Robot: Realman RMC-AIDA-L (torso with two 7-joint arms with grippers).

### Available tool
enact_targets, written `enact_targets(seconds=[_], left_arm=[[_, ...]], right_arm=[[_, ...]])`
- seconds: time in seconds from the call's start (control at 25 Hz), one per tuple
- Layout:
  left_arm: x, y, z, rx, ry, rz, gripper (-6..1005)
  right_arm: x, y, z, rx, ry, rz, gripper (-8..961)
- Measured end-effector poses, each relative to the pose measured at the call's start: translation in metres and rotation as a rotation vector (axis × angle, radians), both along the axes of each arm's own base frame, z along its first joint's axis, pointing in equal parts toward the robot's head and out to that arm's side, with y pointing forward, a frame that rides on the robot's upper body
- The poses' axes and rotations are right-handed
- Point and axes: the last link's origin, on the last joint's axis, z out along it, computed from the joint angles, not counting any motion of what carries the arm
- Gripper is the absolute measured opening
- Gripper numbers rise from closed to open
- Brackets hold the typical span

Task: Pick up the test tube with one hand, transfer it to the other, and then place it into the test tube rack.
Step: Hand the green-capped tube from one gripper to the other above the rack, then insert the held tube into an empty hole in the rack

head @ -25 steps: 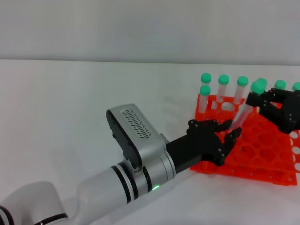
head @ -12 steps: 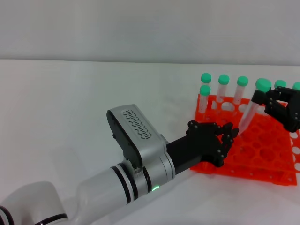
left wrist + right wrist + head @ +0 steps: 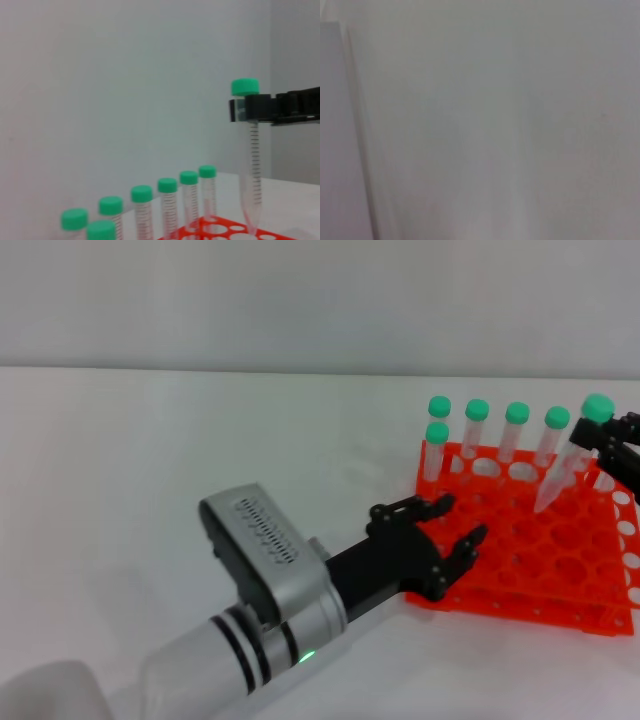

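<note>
**Head view: tube handed over, left arm backing off**

- Change: a second ago both grippers were on the tube (image 3: 562,475). Now only the right gripper (image 3: 612,448) has it, clamped just under the green cap, and it has carried the tube further over the rack (image 3: 545,550). The left gripper (image 3: 448,525) has let go and drawn back to the rack's near corner, fingers spread and empty.
- Meaning: handover looks done; placing in a hole remains.
- Tube: off the table, tilted in head view, tip pointing down over the rack's back rows, above the holes and not yet in one. Left wrist view shows the tube (image 3: 249,165) hanging nearly upright from the gripper, tip just above the orange top.
- Other tubes (image 3: 477,430): standing along the rack's back row.
- Left arm: reaches in low from the near left, green ring lit.
- Right arm: only the gripper shows, at the right edge.
</note>
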Motion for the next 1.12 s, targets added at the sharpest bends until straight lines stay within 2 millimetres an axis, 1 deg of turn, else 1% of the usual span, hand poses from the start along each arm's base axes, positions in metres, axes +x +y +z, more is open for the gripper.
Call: enact_targets(seconds=[0.16, 0.28, 0.36, 0.44, 0.6, 0.76, 0.8, 0.84, 0.92, 1.12], left_arm=[[-0.009, -0.009, 0.006, 0.032, -0.04, 0.024, 468], [-0.02, -0.021, 0.014, 0.067, -0.089, 0.031, 535], [-0.033, -0.034, 0.022, 0.106, -0.126, 0.057, 580], [-0.047, -0.046, 0.032, 0.16, -0.167, 0.106, 625], [-0.081, -0.062, 0.056, 0.305, -0.229, 0.246, 714], [-0.111, -0.068, 0.077, 0.423, -0.25, 0.364, 858], [-0.115, -0.069, 0.08, 0.438, -0.25, 0.38, 894], [-0.122, -0.069, 0.084, 0.463, -0.251, 0.411, 894], [-0.129, -0.07, 0.088, 0.485, -0.252, 0.445, 894], [-0.138, -0.071, 0.094, 0.497, -0.265, 0.481, 894]], right_arm=[[0.005, 0.0, 0.006, 0.04, -0.005, -0.016, 206], [0.009, 0.001, 0.011, 0.077, -0.002, -0.03, 206], [0.009, 0.001, 0.009, 0.09, -0.002, -0.033, 206], [0.006, 0.002, 0.004, 0.102, -0.003, -0.029, 205], [-0.003, 0.008, -0.006, 0.115, -0.008, -0.01, 205], [-0.017, 0.021, -0.022, 0.105, -0.011, 0.012, 205], [-0.02, 0.024, -0.026, 0.107, -0.016, 0.021, 205], [-0.023, 0.026, -0.03, 0.11, -0.024, 0.026, 205], [-0.026, 0.031, -0.037, 0.12, -0.039, 0.031, 205], [-0.031, 0.037, -0.051, 0.148, -0.068, 0.029, 205]])
